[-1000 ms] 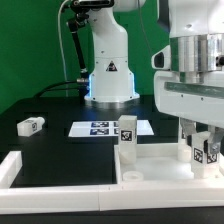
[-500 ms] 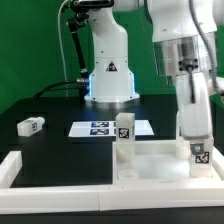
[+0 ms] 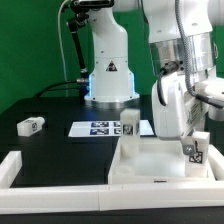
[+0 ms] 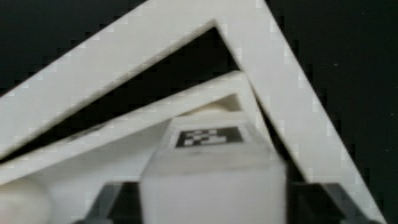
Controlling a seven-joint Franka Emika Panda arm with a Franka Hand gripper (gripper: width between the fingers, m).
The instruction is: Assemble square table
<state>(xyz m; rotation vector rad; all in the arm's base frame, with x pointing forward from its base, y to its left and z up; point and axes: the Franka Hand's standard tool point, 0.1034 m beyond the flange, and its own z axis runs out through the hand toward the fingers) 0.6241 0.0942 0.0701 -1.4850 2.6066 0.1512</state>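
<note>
Nearest, the square table top (image 3: 150, 165) rests on the worktop (image 3: 50, 145). At its near corner on the exterior view's right a tagged leg (image 3: 194, 152) leans, long axis tilted off upright, directly inside the gripper (image 4: 217, 203), whose jaws look clamped on its sides. Farther back, a second leg (image 3: 128, 126) stands upright

White arm (image 3: 172, 35) (black cable (image 3: 70, 45)).
</note>
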